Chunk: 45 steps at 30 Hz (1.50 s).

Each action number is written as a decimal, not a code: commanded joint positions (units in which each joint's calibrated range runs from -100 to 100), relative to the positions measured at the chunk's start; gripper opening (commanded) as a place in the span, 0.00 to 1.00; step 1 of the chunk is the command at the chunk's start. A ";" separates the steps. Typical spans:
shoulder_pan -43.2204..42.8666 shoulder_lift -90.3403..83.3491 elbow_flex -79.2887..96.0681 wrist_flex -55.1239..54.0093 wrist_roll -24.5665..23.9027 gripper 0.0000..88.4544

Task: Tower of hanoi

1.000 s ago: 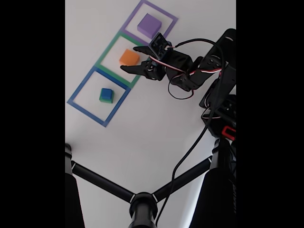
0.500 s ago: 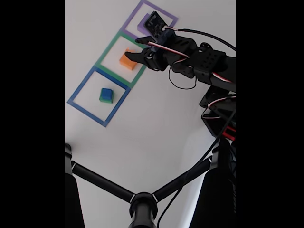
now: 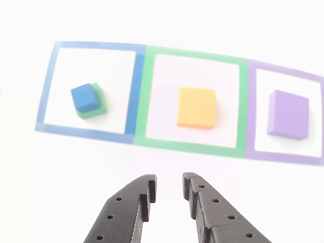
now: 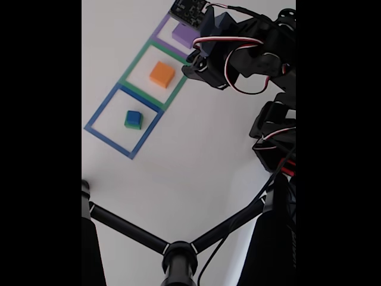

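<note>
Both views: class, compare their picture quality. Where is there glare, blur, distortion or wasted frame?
Other view: the table is washed out to near-white, edges of the outlines look soft, and their row bows slightly; the end effector is fairly sharp. Fixed view: black bars fill both sides, the arm reads dark against the bright table, and the blocks look small.

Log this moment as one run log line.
tool: slightly open, empty, short of squares | blue block: on green block, blue square | orange block: green square | purple block: purple square
</note>
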 commanded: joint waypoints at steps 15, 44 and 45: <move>-13.85 1.44 -19.01 14.40 0.59 0.02; -15.96 5.80 20.08 -33.13 0.59 0.28; -15.57 5.80 22.26 -35.72 0.59 0.29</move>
